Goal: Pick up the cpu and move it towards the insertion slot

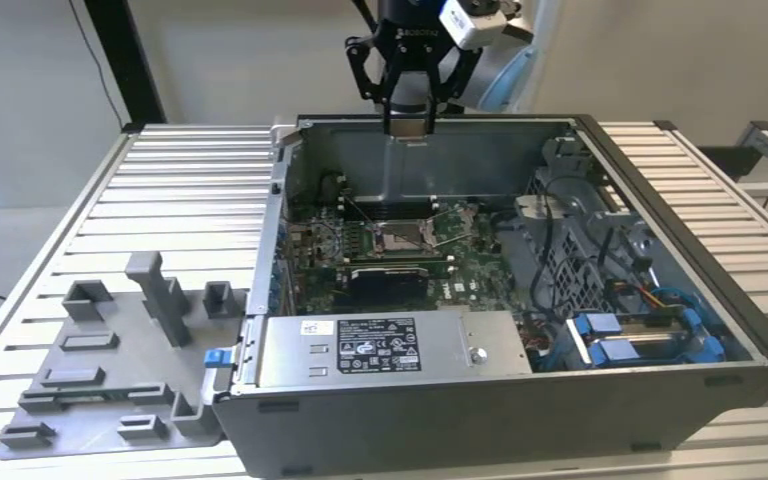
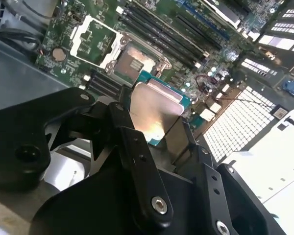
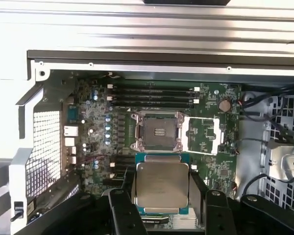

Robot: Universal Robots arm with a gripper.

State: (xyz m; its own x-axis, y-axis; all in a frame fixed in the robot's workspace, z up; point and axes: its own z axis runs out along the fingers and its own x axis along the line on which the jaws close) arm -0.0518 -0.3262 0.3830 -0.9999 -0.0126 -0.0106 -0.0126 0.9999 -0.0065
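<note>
First wrist view: claw (image 3: 161, 196) clenched on cpu (image 3: 162, 184), above insertion slot (image 3: 157, 131)

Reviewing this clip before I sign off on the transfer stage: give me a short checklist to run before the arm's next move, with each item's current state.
1. cpu held between the gripper fingers: ok, seen in both wrist views.
2. Chip sitting level in the grip: ok in the first wrist view.
3. insertion slot open, its centre uncovered: ok.
4. Chip directly over the slot: not ok; the gripper hangs above the motherboard, near the slot, in the exterior view.
5. Chip orientation matching the slot: cannot tell.
</note>
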